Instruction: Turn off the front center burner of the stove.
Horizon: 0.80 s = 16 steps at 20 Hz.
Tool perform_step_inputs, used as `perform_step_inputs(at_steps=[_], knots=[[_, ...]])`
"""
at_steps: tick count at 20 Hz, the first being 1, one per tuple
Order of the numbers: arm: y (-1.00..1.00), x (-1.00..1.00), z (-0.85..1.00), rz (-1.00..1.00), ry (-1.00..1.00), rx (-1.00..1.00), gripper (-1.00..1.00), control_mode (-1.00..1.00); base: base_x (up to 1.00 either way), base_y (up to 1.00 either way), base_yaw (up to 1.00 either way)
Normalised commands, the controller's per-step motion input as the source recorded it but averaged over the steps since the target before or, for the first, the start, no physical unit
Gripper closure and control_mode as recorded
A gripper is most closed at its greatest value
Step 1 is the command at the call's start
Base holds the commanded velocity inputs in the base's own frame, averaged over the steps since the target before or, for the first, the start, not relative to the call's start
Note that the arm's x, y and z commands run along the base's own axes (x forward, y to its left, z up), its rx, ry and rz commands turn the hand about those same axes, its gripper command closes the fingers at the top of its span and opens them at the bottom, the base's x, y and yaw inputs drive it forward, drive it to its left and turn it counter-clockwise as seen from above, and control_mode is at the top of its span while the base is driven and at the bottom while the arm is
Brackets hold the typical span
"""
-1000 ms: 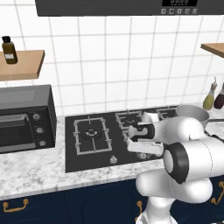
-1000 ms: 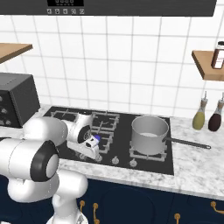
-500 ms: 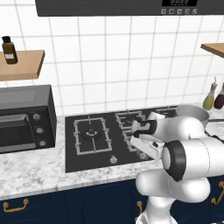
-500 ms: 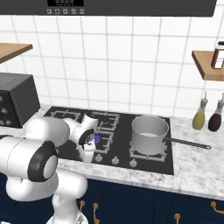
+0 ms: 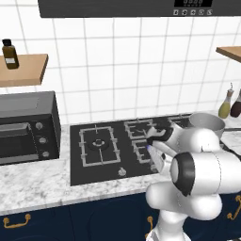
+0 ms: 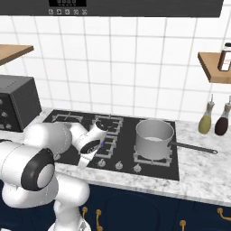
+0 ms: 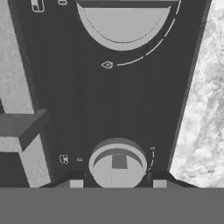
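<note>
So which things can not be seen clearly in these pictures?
- Front center burner: mostly hidden by the arm in both base views.
- Knob markings: too small to read.

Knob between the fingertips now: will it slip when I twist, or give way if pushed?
The knob looks smooth, round and metallic, so the gripper may slip without a firm pinch. It sits low on the stove glass, so it probably turns in place rather than tips or slides.
</note>
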Motion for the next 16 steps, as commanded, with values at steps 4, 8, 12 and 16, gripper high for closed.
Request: perform_step_inputs(at_steps=[4, 8, 12, 16], knots=[[0.00, 0.00, 0.00, -0.90, 0.26, 0.08, 1.00, -1.00, 0.00, 0.00, 0.00], [0.00, 0.00, 0.00, -0.90, 0.28, 0.08, 1.00, -1.00, 0.00, 0.00, 0.00], [0.00, 0.00, -0.02, -0.90, 0.27, 0.04, 1.00, -1.00, 0.00, 0.00, 0.00], [0.00, 0.00, -0.03, -0.90, 0.25, 0.03, 1.00, -1.00, 0.00, 0.00, 0.00]])
